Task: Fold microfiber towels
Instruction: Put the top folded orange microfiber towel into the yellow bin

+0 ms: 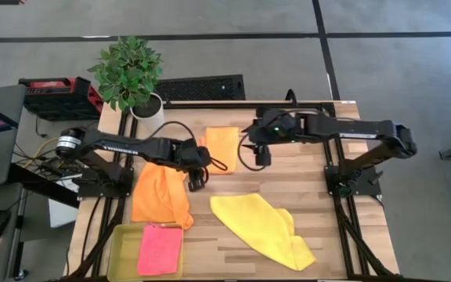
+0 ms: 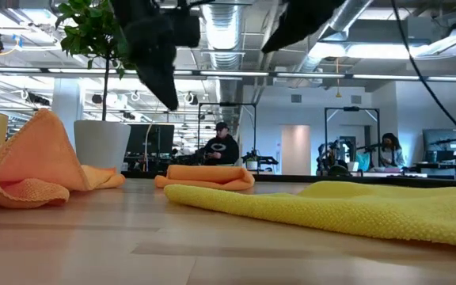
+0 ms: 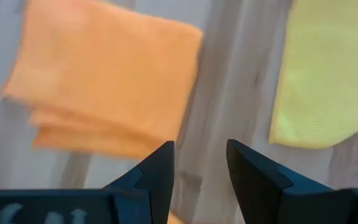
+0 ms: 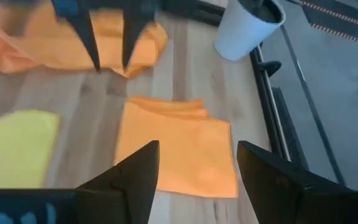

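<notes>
Your open, empty left gripper (image 1: 196, 185) and right gripper (image 1: 262, 158) flank the folded orange microfiber towel (image 1: 221, 149) near the desk's far edge.

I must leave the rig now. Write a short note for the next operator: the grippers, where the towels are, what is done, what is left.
Left gripper: open, empty, above the table beside the crumpled orange towel.
Right gripper: open, empty, near the folded orange towel.
Towels: folded orange one lies at the far middle of the table; crumpled orange one at the left; yellow towel spread loosely at the near middle; pink towel lies flat in the tray.
Done: one orange towel folded, and apparently the pink one too.
Left: fold the crumpled orange towel and the yellow towel.
</notes>
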